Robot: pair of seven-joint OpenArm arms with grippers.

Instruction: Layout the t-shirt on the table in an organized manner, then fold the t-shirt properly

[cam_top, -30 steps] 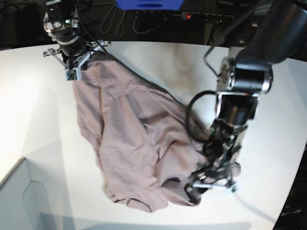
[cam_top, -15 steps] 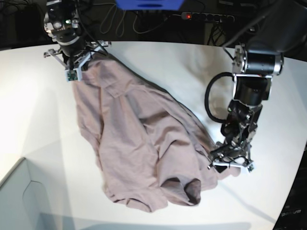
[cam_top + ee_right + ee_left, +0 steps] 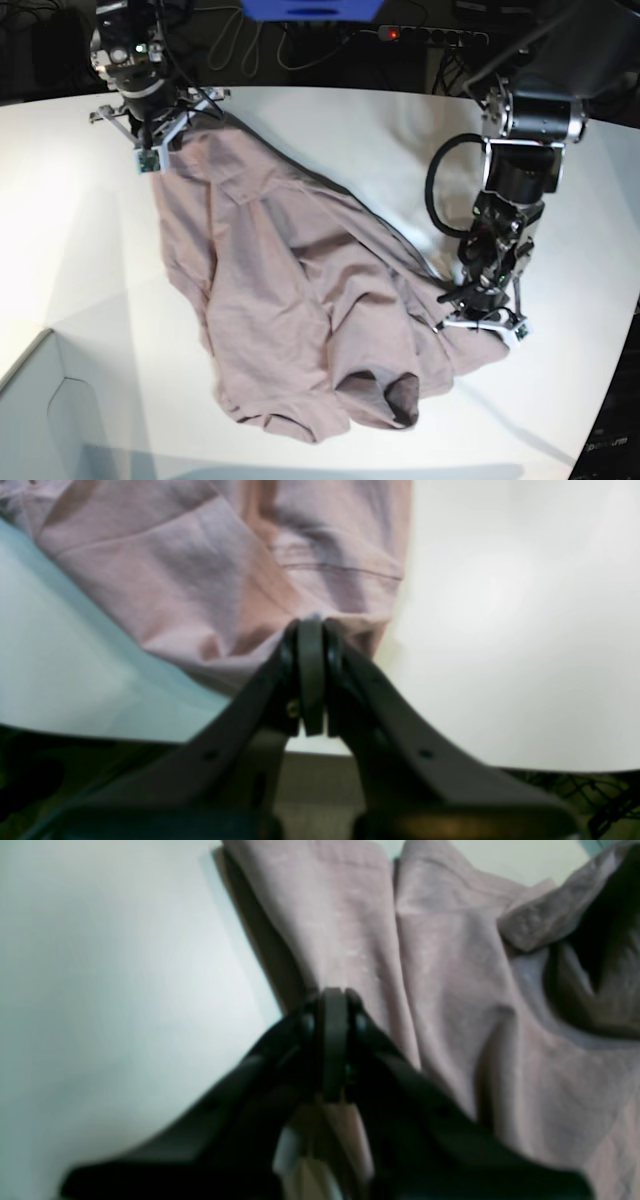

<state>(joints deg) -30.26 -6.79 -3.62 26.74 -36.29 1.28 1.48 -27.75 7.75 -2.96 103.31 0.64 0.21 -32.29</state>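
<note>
The mauve t-shirt point(image 3: 290, 290) lies rumpled on the white table point(image 3: 400, 140), stretched diagonally from far left to near right. Its dark neck opening point(image 3: 385, 395) is near the front edge. My right gripper point(image 3: 150, 142) is shut on the shirt's far-left corner; in the right wrist view point(image 3: 311, 630) the closed tips pinch a hemmed edge point(image 3: 340, 570). My left gripper point(image 3: 478, 325) is shut on the shirt's right corner, low over the table. In the left wrist view point(image 3: 332, 1002) the closed tips grip a fold of fabric point(image 3: 350, 915), with the neck opening point(image 3: 590, 965) at upper right.
A pale grey-blue box corner point(image 3: 40, 420) stands at the front left. A blue object point(image 3: 310, 8), a power strip point(image 3: 430, 35) and cables lie beyond the table's far edge. The table's curved edge runs close past my left gripper at the right.
My left gripper has moved right and away from the neck opening, and closed on the shirt's right corner. The right gripper has stayed put, holding the far corner.
</note>
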